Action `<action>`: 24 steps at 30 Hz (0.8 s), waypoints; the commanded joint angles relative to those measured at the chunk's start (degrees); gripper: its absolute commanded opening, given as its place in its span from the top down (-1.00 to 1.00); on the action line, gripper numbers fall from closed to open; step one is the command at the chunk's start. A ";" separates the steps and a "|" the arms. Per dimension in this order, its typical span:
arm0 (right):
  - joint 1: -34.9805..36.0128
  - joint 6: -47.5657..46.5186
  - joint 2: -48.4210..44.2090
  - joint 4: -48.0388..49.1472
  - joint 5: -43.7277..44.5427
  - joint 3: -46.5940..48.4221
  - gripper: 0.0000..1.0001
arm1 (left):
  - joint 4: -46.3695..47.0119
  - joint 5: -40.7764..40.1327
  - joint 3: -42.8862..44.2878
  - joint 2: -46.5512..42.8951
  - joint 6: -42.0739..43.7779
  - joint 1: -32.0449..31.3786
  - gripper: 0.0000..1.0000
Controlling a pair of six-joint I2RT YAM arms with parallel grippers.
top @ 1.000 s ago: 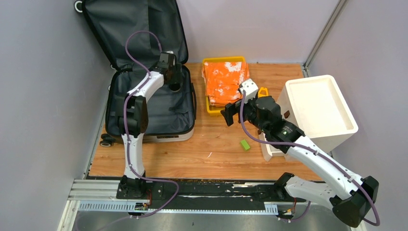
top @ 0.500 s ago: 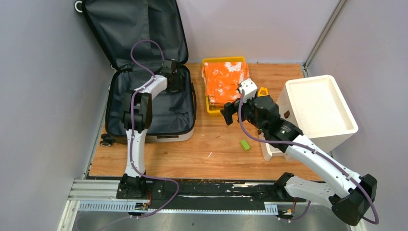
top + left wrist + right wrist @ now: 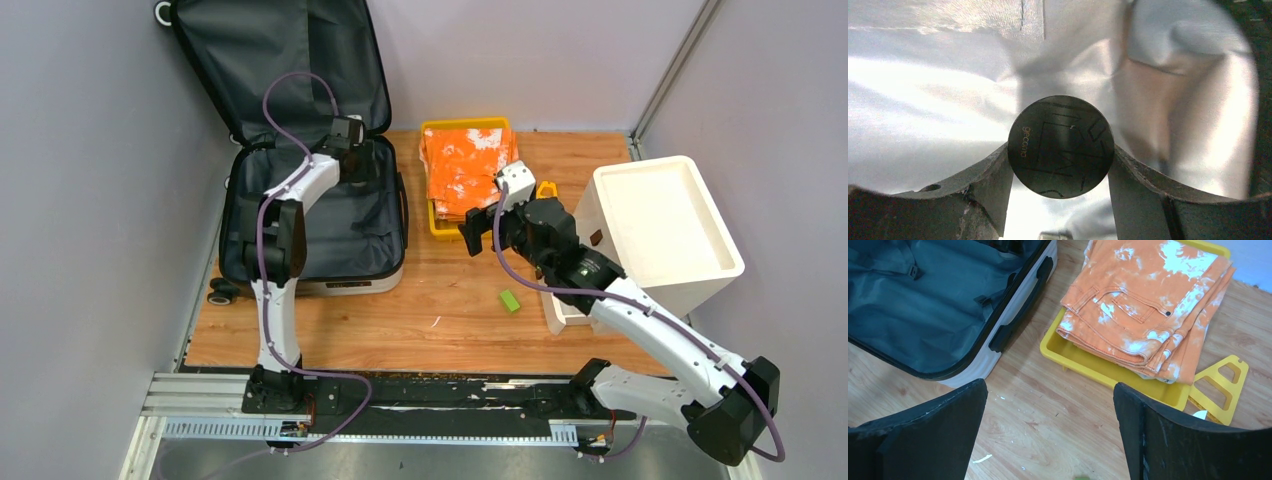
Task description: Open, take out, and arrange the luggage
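Observation:
The luggage (image 3: 335, 284) lies open at the back left, its lid propped against the wall and its dark grey lining (image 3: 923, 325) showing. My left gripper (image 3: 358, 168) reaches into the far right corner of the lower half. In the left wrist view both fingers (image 3: 998, 170) press the sides of a black round container (image 3: 1060, 145) with gold lettering, over shiny pale fabric. My right gripper (image 3: 480, 235) hangs open near the front edge of the yellow tray (image 3: 437, 226), with nothing between its fingers (image 3: 1158, 425).
Folded orange-and-white jeans (image 3: 1143, 300) fill the yellow tray (image 3: 1083, 365). A yellow triangular piece (image 3: 1220, 385) lies beside it. A white foam box (image 3: 665, 225) stands at the right, and a small green block (image 3: 510, 300) lies on the wood.
The left gripper's jaws have narrowed onto the black round container and its wrist has shifted slightly inside the luggage. The right arm has barely moved.

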 commanded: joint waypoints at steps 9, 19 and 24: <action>-2.11 18.27 1.16 -7.62 7.87 8.62 -0.87 | -2.97 19.22 -3.82 -20.58 11.69 -2.39 0.08; -5.17 30.38 1.78 -6.51 -6.50 11.13 -0.71 | -0.36 31.44 -17.27 -39.09 28.31 -14.45 0.16; -5.48 36.52 1.35 -3.51 -12.83 9.74 -0.56 | 3.55 37.34 -26.13 -48.47 29.98 -18.73 0.17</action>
